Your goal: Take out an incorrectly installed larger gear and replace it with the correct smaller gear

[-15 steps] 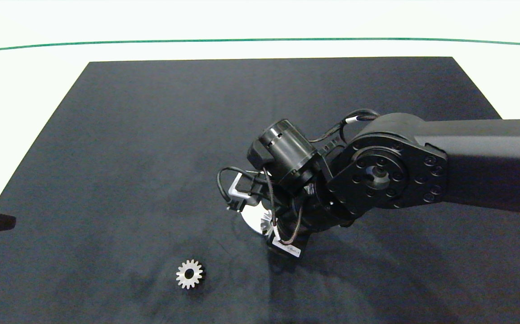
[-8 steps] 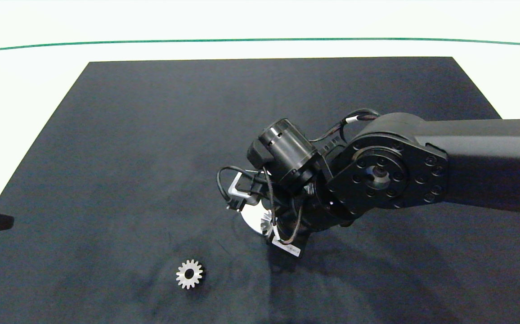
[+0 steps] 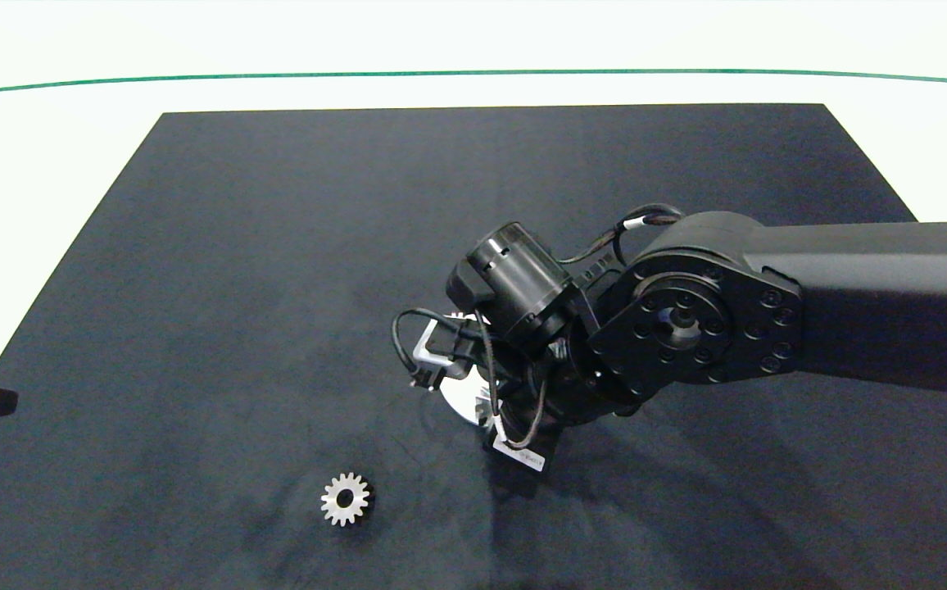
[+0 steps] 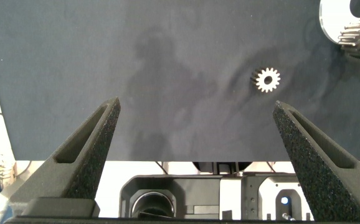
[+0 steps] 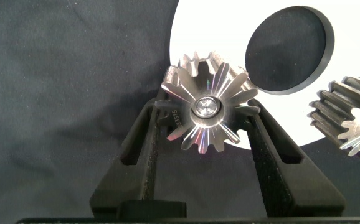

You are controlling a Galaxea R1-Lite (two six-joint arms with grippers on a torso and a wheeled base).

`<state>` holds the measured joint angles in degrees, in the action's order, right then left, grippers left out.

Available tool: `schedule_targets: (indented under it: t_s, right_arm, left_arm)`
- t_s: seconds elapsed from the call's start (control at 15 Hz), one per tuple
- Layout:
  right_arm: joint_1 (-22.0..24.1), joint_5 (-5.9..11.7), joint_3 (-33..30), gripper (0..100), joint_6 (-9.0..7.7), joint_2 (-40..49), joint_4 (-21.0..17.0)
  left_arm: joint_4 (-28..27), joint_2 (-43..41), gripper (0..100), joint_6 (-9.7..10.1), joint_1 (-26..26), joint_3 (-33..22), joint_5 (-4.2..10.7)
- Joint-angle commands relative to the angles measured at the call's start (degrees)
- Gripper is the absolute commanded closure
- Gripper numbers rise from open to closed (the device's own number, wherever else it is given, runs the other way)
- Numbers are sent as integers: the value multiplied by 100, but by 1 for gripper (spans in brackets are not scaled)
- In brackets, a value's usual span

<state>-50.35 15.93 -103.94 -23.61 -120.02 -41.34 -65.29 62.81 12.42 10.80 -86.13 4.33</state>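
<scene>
The right gripper (image 5: 210,127) grips the larger gear (image 5: 208,111), its two fingers pressed on opposite teeth over the white base plate (image 5: 242,37), a hold that suits lifting the wrongly fitted part off its mount. The gear's flat face is turned to the wrist camera, so its axis through the centre hole runs along the line of sight. The smaller gear (image 3: 346,499) lies flat on the black mat (image 3: 277,246), well apart and ready as the replacement. The left gripper (image 4: 195,134) hovers near the mat's edge, fingers wide apart and empty.
</scene>
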Motion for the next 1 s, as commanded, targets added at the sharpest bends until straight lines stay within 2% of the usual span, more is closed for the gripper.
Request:
schedule_targets:
  t_s: [0.07, 0.73, 1.0]
  right_arm:
    - [-1, -46, 5, 60, -21, 40, -50]
    - [-28, -73, 14, 79, -12, 295, -50]
    - [-160, -205, 198, 88, -12, 690, -41]
  left_arm:
    - [-36, -5, 0, 15, 1, -1, 7]
    - [-36, -67, 0, 15, 1, -9, 7]
    - [-36, -67, 0, 15, -8, -18, 7]
